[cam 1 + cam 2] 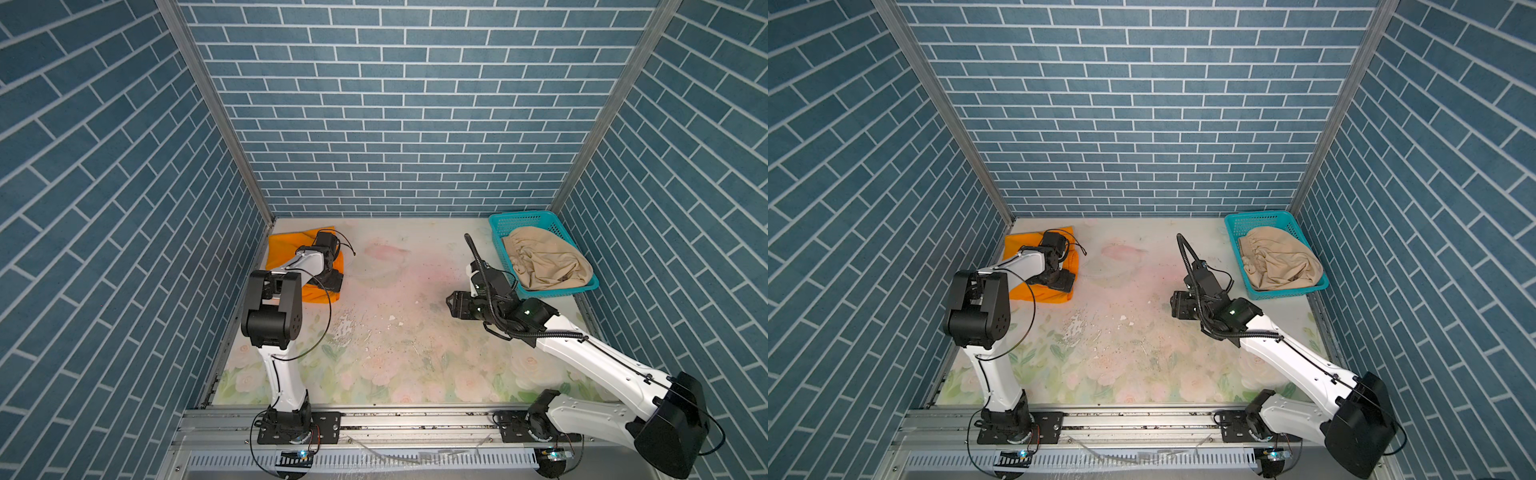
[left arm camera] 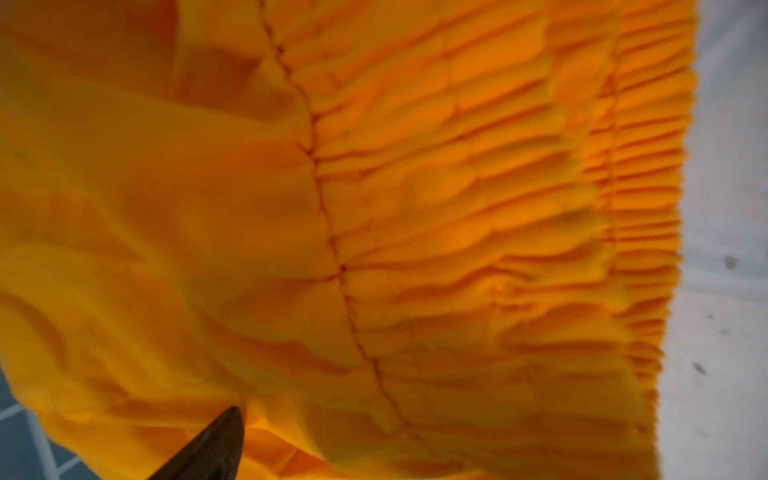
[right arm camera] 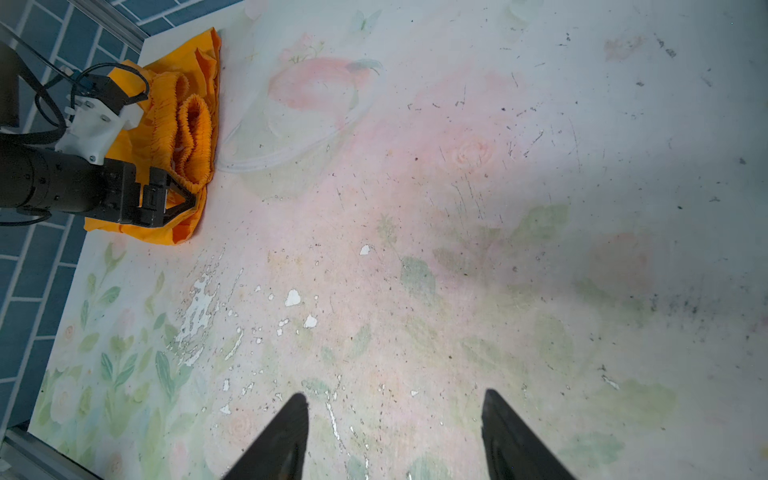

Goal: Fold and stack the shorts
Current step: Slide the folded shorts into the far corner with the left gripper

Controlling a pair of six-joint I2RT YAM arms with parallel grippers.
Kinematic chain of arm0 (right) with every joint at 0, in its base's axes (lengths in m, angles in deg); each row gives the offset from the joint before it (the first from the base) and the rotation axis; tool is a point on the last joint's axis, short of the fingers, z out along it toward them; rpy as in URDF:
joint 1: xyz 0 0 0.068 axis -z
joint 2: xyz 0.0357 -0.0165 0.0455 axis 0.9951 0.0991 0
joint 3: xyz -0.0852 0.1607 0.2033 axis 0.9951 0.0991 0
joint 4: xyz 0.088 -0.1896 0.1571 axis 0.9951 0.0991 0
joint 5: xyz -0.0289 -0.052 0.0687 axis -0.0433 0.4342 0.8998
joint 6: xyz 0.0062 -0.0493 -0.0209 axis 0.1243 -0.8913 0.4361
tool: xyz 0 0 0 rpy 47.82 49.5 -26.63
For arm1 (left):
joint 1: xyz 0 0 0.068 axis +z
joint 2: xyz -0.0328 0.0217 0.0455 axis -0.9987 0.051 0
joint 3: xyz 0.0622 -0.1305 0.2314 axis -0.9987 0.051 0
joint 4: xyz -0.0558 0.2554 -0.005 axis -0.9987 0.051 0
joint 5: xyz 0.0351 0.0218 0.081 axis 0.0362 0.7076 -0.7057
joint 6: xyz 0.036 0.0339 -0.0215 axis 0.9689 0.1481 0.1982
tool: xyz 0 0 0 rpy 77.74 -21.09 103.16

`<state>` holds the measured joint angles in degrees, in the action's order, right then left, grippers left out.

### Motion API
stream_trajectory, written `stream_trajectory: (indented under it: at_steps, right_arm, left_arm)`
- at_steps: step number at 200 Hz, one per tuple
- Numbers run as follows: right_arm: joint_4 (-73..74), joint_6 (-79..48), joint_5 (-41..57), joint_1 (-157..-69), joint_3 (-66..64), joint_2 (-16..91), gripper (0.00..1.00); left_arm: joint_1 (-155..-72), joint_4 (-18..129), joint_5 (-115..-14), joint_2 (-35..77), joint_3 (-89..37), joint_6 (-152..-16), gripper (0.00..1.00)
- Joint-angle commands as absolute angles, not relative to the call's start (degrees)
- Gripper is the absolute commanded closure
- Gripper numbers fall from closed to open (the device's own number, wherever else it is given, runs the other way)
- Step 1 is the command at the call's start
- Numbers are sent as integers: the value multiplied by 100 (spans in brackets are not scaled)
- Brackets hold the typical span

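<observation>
The orange shorts (image 1: 286, 249) (image 1: 1021, 249) lie bunched in the far left corner of the table, with the gathered waistband (image 3: 183, 124) facing the middle. My left gripper (image 1: 333, 281) (image 3: 183, 201) sits low at their near right edge with its jaws wide apart. Orange cloth (image 2: 374, 208) fills the left wrist view. One dark finger (image 2: 220, 444) shows there and the cloth hides the other. The beige shorts (image 1: 544, 259) (image 1: 1279, 262) lie crumpled in the basket. My right gripper (image 1: 451, 305) (image 3: 395, 415) hovers open over bare table, holding nothing.
A teal perforated basket (image 1: 552, 291) (image 1: 1283, 294) stands at the far right corner. The table has a worn floral surface (image 3: 415, 249) with chipped patches. Blue brick-pattern walls close in the left, back and right sides.
</observation>
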<state>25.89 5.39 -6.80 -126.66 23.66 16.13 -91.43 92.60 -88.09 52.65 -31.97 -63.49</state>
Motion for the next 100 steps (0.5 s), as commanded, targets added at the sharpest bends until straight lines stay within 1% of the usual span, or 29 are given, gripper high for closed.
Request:
stream_trajectory:
  at_steps: [1, 37, 54, 72, 86, 100]
  right_arm:
    - [2609, 500, -776, -12582, 2150, 1749, 33]
    - [2812, 337, -800, -12419, 1940, 1884, 33]
    - [2817, 292, -802, -12356, 1907, 1849, 32]
    - [2922, 216, -728, -12262, 1837, 1827, 32]
    - [3120, 122, -638, -12228, 1664, 1806, 31]
    - [3235, -9, -621, -12227, 1577, 1713, 31]
  left_arm:
    - [-8975, 9200, -8819, 5571, -3387, -6071, 0]
    - [-8905, 9097, -8661, 5612, -3466, -5991, 0]
    - [-8824, 9094, -8891, 5599, -3424, -6011, 0]
    - [-8659, 9370, -8981, 5558, -3592, -6381, 0]
    - [-8677, 9466, -8797, 5249, -3626, -6612, 0]
    - [-8803, 9162, -8622, 4605, -3338, -6823, 0]
